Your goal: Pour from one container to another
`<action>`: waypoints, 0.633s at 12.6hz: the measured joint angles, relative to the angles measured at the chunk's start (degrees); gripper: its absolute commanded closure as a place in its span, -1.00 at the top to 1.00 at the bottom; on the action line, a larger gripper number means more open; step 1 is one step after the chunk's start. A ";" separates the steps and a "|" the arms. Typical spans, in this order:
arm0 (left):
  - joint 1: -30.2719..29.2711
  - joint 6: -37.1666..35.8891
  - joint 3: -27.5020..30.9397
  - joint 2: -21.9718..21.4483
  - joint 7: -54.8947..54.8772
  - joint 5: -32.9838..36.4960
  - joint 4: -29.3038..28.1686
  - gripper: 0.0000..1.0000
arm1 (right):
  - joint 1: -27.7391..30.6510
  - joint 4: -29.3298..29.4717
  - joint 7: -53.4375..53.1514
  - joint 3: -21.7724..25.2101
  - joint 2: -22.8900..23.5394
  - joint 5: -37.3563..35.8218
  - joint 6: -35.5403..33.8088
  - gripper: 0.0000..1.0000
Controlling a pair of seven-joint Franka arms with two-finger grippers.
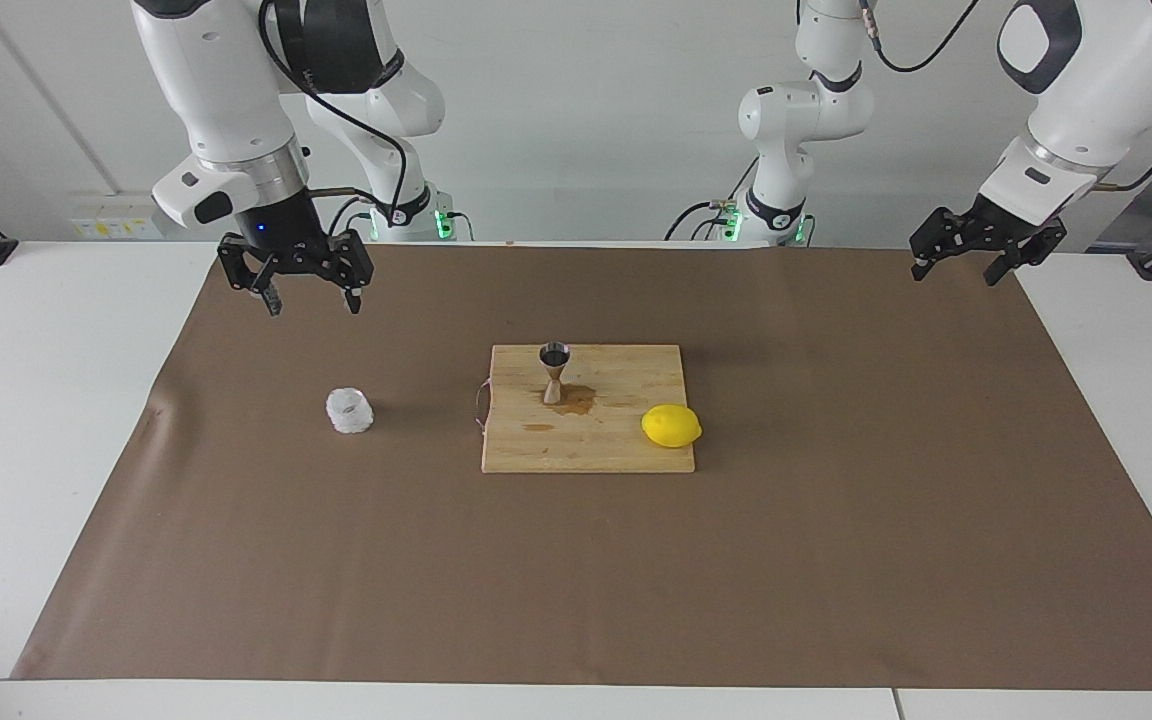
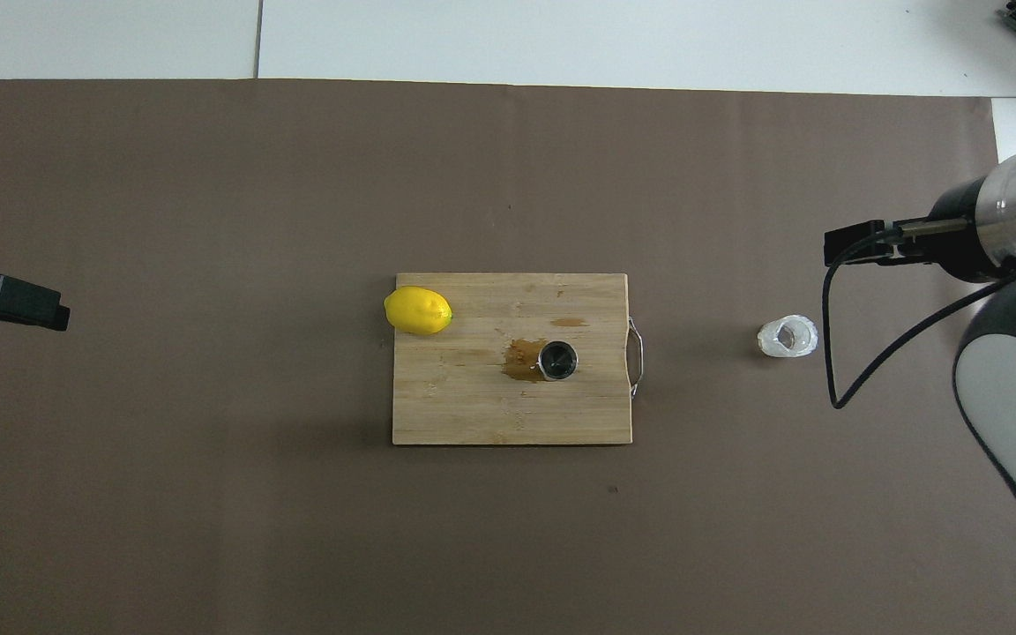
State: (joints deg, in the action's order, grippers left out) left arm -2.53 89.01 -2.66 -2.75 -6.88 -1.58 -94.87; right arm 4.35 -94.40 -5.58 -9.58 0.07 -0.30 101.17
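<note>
Bright, even overhead light — soft shadows, sharp focus.

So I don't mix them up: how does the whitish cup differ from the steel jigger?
The cup is squat, translucent and bumpy; the jigger is slim, shiny, hourglass-shaped and taller. The cup sits on the brown mat, the jigger on the cutting board beside a brown spill. Both stand upright, unheld.
</note>
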 measured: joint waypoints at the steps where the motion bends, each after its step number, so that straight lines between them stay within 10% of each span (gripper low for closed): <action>1: 0.00 0.00 0.00 0.00 0.00 0.00 0.00 1.00 | 0.36 0.10 -0.18 0.14 -0.01 0.00 -0.39 1.00; 8: 0.00 0.00 0.00 0.00 0.00 0.00 0.00 1.00 | -2.71 1.03 -0.24 7.33 -1.46 -0.02 -7.60 1.00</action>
State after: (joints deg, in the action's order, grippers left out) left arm -2.53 89.01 -2.66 -2.75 -6.88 -1.58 -94.87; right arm 1.64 -93.37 -5.82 -2.24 -1.39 -0.31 93.57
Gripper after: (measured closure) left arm 0.000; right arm 0.000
